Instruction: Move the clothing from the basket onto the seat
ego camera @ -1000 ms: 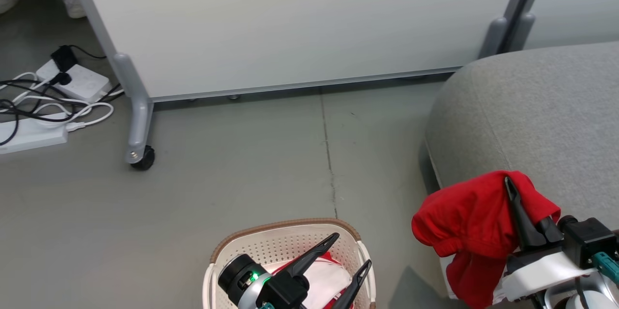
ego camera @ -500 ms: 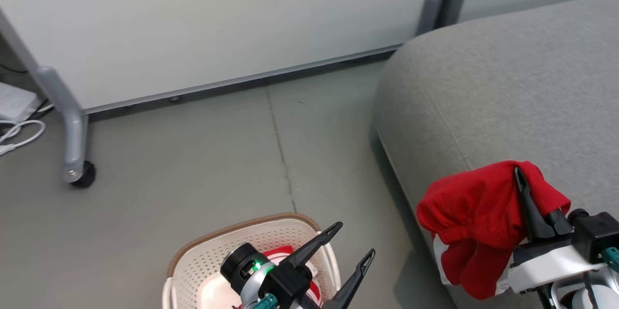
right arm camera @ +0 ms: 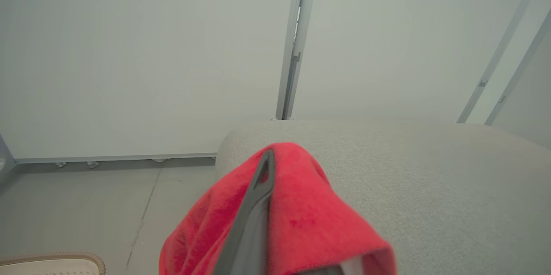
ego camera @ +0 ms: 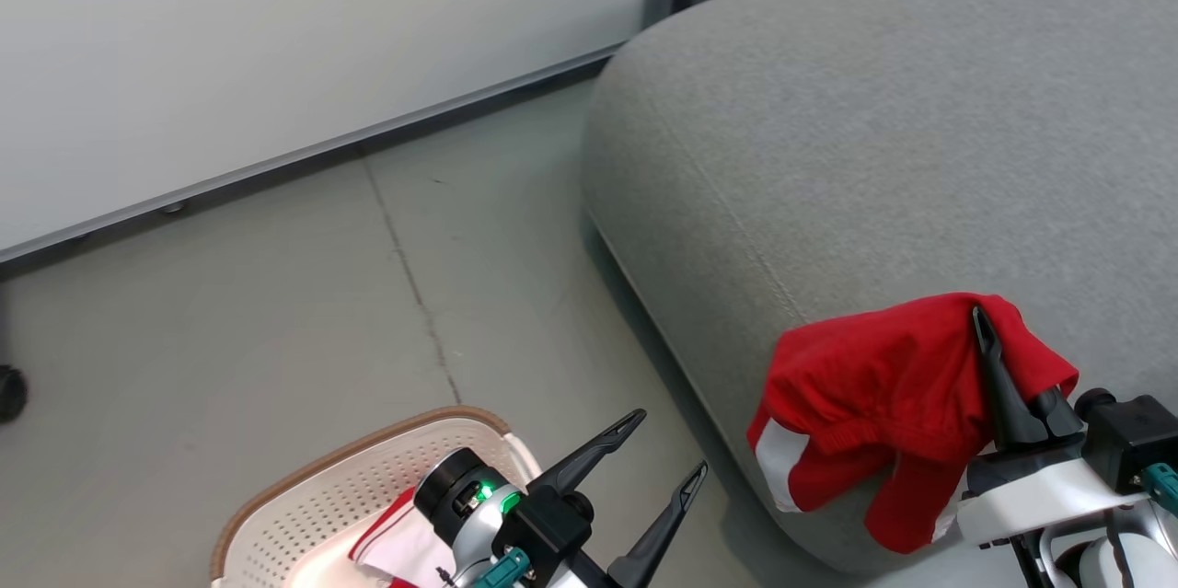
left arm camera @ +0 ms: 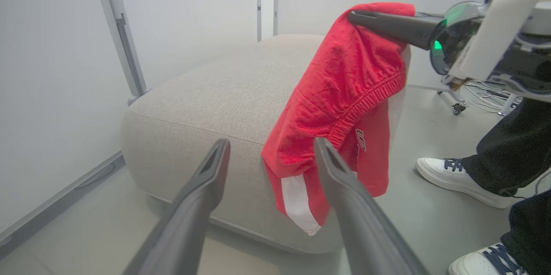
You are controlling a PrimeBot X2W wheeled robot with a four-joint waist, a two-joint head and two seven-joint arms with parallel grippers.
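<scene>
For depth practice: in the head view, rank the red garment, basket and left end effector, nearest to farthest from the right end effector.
1. Red garment, held by the right end effector.
2. Left end effector, lower middle.
3. Basket, lower left.

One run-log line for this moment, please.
right claw: shut on red garment, held up at seat edge, not yet released | left claw: open, empty | basket: white-and-red garment inside

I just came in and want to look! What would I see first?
The bright red garment grabs the eye: it dangles from the shut right end effector at the edge of the big grey seat. At the lower left, the open left end effector hovers by the white basket, where red-and-white cloth lies.
</scene>
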